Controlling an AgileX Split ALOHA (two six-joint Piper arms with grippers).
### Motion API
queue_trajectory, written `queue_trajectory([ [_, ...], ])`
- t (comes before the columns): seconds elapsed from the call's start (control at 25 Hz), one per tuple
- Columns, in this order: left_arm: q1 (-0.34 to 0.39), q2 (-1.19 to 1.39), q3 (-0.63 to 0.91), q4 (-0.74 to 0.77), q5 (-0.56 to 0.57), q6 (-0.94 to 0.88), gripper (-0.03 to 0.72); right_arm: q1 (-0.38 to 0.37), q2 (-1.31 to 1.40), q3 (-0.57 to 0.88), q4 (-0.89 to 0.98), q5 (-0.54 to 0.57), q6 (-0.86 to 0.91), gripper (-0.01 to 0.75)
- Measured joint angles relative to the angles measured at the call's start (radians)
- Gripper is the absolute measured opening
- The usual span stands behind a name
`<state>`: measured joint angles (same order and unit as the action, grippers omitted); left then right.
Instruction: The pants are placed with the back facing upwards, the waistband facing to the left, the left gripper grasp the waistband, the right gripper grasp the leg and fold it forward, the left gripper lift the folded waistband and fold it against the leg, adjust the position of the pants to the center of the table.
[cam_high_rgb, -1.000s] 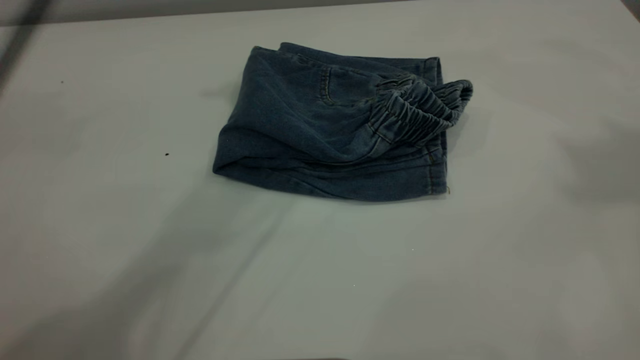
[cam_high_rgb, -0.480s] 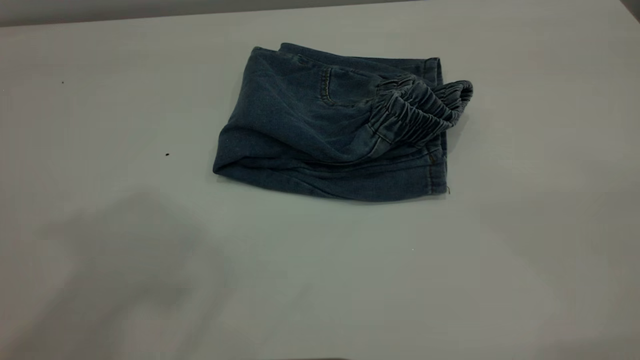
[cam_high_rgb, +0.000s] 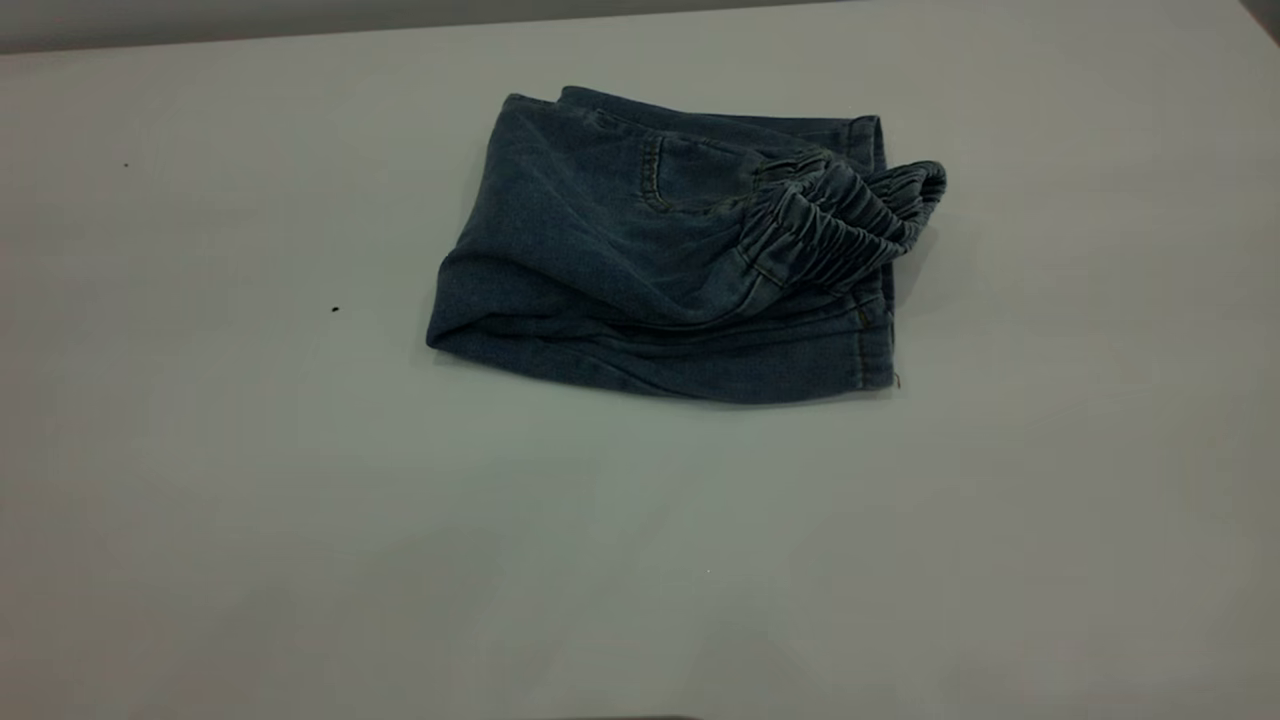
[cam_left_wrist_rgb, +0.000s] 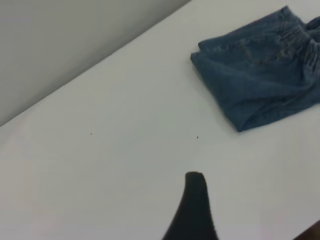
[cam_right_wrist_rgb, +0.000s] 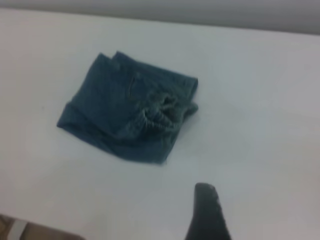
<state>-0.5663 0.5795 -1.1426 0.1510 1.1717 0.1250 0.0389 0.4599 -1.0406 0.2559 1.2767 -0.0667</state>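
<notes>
Hovering left gripper (cam_left_wrist_rgb: 194, 202): my left tool hangs above the table (cam_high_rgb: 200, 500), well apart from the cloth. It touches nothing. Only a dark part of it shows in its own wrist view, so I cannot tell whether it is spread or pressed together.
Right gripper (cam_right_wrist_rgb: 206, 212): my right tool also hangs over bare tabletop, clear of the cloth and carrying nothing. Again only one dark part of it shows, so I cannot tell its state.
Exterior view: neither of my tools appears in it.
Pants (cam_high_rgb: 620, 250): folded into a compact denim bundle lying flat on the table. They lie ahead of both my tools, off to one side of the left one and far out in front of the right one.
Waistband (cam_high_rgb: 835, 225): the gathered, ruffled band is laid over on top of the bundle, at the end nearer my right tool's side. Its outer curl stands a little off the cloth and pokes just past the edge below it.
Leg (cam_high_rgb: 740, 365): this forms the lower layer, under the waistband. Its stitched hem sits at the same end as the band.
Pocket seam (cam_high_rgb: 652, 180): a curved line of stitching shows on the top layer, just beside the waistband.
Far end of the bundle: a smooth, rounded fold, on my left tool's side.
Speck (cam_high_rgb: 334, 309): a small dark dot on the tabletop, between my left tool and the pants, apart from both.
</notes>
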Motion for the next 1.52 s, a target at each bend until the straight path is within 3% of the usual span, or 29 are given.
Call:
queue_trajectory([
  [0.52,-0.001,-0.151,0.265,-0.177,0.0,0.015,0.57,0.001,-0.382,0.368,-0.029,-0.028,-0.02,0.423],
  [0.88,-0.002,-0.194,0.451,-0.229,0.0,0.038,0.57,0.001,-0.433,0.546,-0.096,-0.103,-0.023,0.423],
  [1.16,-0.002,-0.194,0.537,-0.302,0.0,0.047,0.57,0.001,-0.433,0.566,-0.096,-0.132,-0.023,0.423],
  [1.52,-0.002,-0.194,0.639,-0.287,-0.033,0.047,0.57,0.001,-0.433,0.566,-0.096,-0.135,-0.023,0.423],
])
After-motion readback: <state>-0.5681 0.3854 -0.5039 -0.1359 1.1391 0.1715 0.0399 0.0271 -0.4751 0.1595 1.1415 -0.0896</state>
